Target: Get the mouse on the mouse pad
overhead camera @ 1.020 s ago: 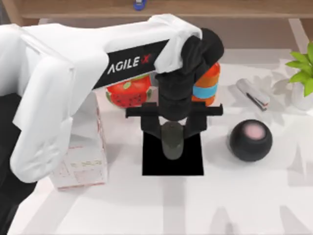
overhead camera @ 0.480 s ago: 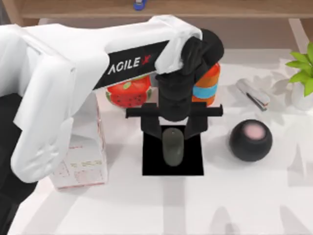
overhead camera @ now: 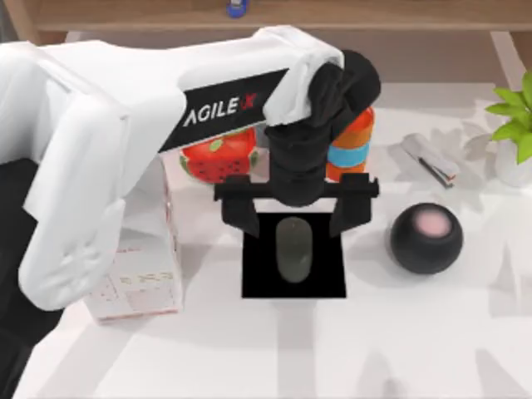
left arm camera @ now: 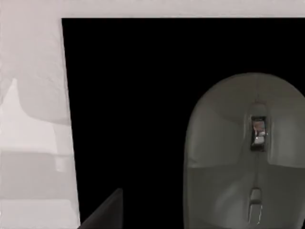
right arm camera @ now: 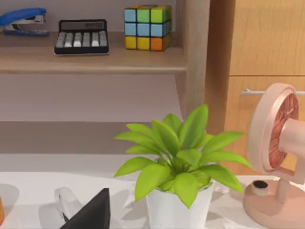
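Observation:
The dark grey-olive mouse (overhead camera: pixel 293 249) lies flat on the black mouse pad (overhead camera: pixel 258 278), near its middle. My left gripper (overhead camera: pixel 293 218) hovers right over the pad's far edge, open. Its fingers (overhead camera: pixel 235 218) are spread wide to either side of the mouse and touch nothing. In the left wrist view the mouse (left arm camera: pixel 248 152) rests on the mouse pad (left arm camera: pixel 133 95), scroll wheel up. My right gripper (right arm camera: pixel 93 212) is parked by the potted plant at the table's right.
A white carton (overhead camera: pixel 137 266) stands left of the pad. A watermelon-patterned bowl (overhead camera: pixel 218 154) and an orange cup (overhead camera: pixel 356 141) sit behind it. To the right are a black ball with a pink top (overhead camera: pixel 426 238), a stapler (overhead camera: pixel 430 158) and a potted plant (overhead camera: pixel 515 125).
The left gripper's fingers have spread apart and let go of the mouse, which now lies on the pad. The arm has barely moved.

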`<state>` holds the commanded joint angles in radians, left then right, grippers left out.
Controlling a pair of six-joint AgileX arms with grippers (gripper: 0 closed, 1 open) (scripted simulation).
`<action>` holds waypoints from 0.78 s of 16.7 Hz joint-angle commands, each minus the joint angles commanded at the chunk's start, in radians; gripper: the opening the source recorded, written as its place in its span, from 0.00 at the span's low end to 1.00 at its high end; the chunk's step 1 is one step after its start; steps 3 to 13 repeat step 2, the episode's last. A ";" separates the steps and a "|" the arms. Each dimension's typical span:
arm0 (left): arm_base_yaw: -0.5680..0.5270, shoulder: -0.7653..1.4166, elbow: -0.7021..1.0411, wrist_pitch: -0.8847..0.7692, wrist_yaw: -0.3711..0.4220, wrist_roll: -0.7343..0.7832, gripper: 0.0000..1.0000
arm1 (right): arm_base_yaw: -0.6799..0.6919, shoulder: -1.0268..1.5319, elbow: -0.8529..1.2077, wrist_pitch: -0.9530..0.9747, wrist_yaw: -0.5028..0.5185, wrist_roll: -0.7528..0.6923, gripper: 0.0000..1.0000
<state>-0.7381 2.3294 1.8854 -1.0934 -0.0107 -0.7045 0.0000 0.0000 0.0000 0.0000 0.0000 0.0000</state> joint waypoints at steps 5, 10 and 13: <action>0.000 0.000 0.000 0.000 0.000 0.000 1.00 | 0.000 0.000 0.000 0.000 0.000 0.000 1.00; 0.000 0.000 0.000 0.000 0.000 0.000 1.00 | 0.000 0.000 0.000 0.000 0.000 0.000 1.00; 0.000 0.000 0.000 0.000 0.000 0.000 1.00 | 0.000 0.000 0.000 0.000 0.000 0.000 1.00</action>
